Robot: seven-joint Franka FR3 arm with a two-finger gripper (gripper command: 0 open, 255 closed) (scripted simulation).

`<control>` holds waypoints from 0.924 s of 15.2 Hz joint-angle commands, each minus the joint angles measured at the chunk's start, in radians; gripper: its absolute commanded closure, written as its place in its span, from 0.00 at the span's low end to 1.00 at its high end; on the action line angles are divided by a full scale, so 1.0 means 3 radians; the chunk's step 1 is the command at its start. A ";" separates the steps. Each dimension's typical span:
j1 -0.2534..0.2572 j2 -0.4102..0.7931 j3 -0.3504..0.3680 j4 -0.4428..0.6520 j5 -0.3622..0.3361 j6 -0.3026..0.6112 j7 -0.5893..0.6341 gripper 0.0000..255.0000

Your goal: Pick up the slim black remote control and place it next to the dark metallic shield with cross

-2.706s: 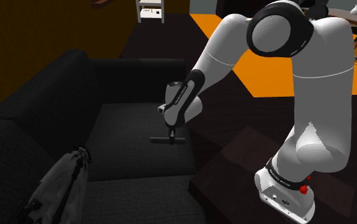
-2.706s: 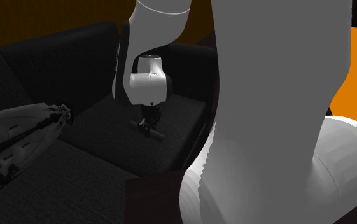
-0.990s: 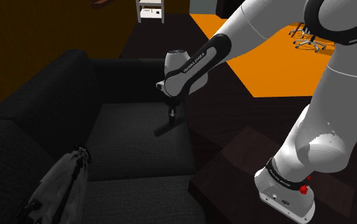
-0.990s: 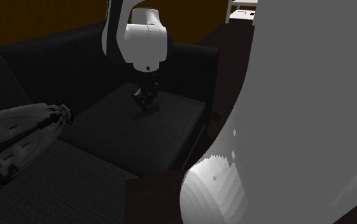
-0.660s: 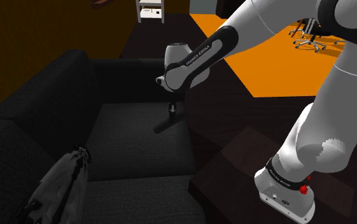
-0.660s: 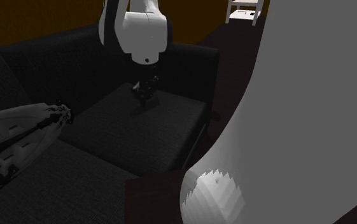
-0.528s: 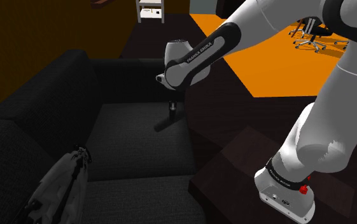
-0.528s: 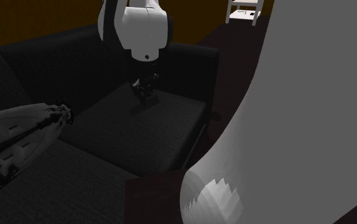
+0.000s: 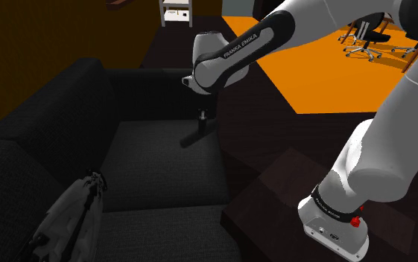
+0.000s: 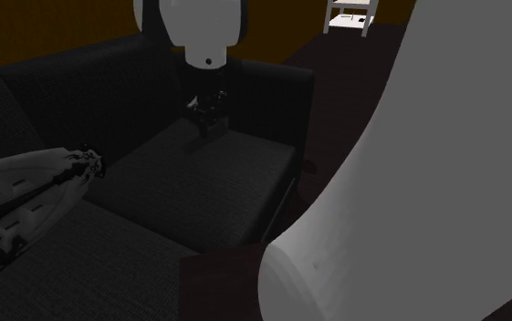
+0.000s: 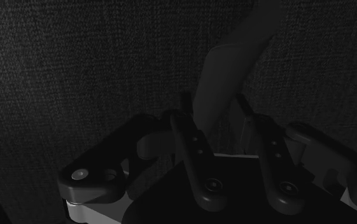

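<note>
Fingers (image 11: 193, 149) clamped near the middle of remote (image 11: 228, 63); it hangs tilted below them, off the sofa (image 9: 155, 171). Shield (image 9: 73, 216) well apart: judge a slow carry, ends may swing

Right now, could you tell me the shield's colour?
The shield is pale grey; second exterior view shows it best.

The remote (image 11: 228, 70), in the gripper (image 11: 216, 113), hangs over the sofa's (image 9: 155, 179) far seat; the shield (image 9: 69, 219) lies on the near seat, at the shoulder view's lower left
</note>
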 commanded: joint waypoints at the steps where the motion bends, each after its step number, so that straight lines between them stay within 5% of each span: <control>1: 0.0001 -0.0047 0.0001 0.0048 -0.0008 -0.0094 0.0016 1.00; 14: -0.0009 -0.0328 -0.0009 0.0350 -0.0045 -0.0675 0.0080 1.00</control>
